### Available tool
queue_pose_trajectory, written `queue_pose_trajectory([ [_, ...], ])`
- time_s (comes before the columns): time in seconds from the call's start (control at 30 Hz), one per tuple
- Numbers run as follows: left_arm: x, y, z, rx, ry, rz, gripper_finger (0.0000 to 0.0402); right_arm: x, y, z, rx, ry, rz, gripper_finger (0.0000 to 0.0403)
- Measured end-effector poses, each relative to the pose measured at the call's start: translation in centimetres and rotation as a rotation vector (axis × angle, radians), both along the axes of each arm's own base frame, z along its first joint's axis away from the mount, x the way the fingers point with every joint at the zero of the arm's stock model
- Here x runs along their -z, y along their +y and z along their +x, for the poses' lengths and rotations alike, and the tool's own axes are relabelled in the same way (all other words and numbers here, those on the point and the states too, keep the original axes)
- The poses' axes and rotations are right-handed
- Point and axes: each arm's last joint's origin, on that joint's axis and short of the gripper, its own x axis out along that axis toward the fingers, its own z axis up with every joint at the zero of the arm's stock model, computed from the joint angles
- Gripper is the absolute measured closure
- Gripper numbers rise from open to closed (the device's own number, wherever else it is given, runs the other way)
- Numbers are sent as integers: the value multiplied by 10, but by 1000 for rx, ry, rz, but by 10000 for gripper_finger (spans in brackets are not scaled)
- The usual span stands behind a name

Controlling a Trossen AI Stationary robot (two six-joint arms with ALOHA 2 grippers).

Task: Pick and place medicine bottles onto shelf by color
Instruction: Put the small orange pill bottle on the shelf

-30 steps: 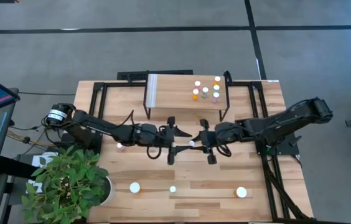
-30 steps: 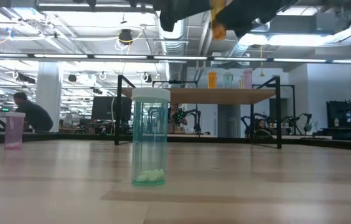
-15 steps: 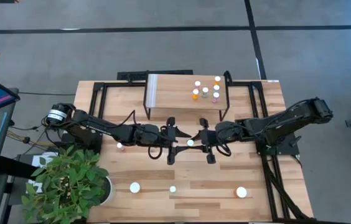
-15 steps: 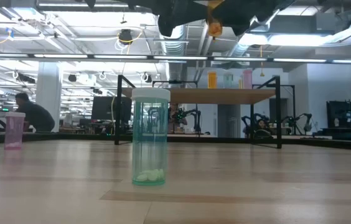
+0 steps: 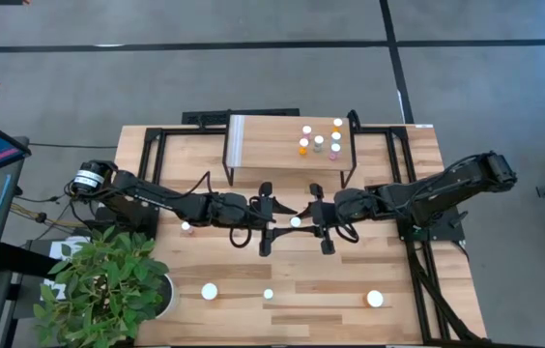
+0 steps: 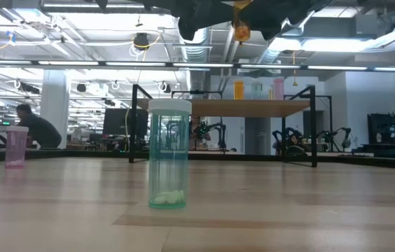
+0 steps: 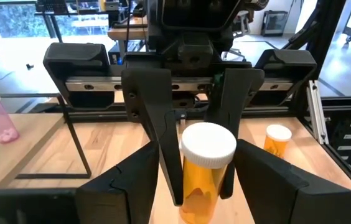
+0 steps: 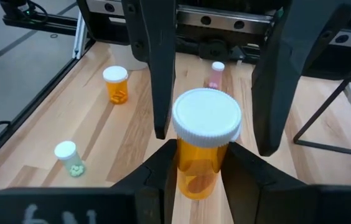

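From above, both arms meet over the middle of the counter (image 5: 388, 184). The right pincer (image 5: 301, 223) and the left pincer (image 5: 276, 224) face each other, with one white cap between them. The shelf (image 5: 263, 140) stands beyond them and carries a cluster of sorted bottles (image 5: 319, 138) at its right end. More bottles stand loose along the near edge of the counter.

At counter height, the held orange bottle (image 6: 241, 29) hangs high, well clear of the surface and above shelf height. A green bottle (image 6: 167, 154) stands in the foreground with a few pills at its bottom.

From the left wrist, the left arm's own fingers are spread wide to either side of the orange bottle and do not touch it. The facing arm's fingers press in on the bottle just under the cap.

From the right wrist, the right pincer's fingers are closed snugly against the amber body below the cap. The left fingers stand well apart beyond it.

The bottle looks like light, rigid plastic and nearly empty, so it likely weighs little. Its smooth round wall is probably slippery and could twist in a pinch. The best hold seems to be mid-body, squarely across the width, with the cap's overhang as a stop. From these angles I cannot say how much free body is left for a second grip.
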Motion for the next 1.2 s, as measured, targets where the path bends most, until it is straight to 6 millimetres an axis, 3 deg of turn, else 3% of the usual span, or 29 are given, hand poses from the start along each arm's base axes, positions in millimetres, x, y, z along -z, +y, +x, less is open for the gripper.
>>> queue_pose_trajectory([
  [0.2, 0, -1, 0, 2, 0, 0, 212, 0, 0, 0, 0, 0, 0, 275],
  [0.6, 0, -1, 0, 5, 0, 0, 295, 0, 0, 0, 3, 1, 1, 275],
  [0.93, 0, -1, 0, 3, 1, 0, 300, 0, 0, 0, 8, 1, 14, 271],
  [1.2, 0, 0, 0, -1, -1, 5, 301, -1, 0, 0, 12, 2, 24, 236],
])
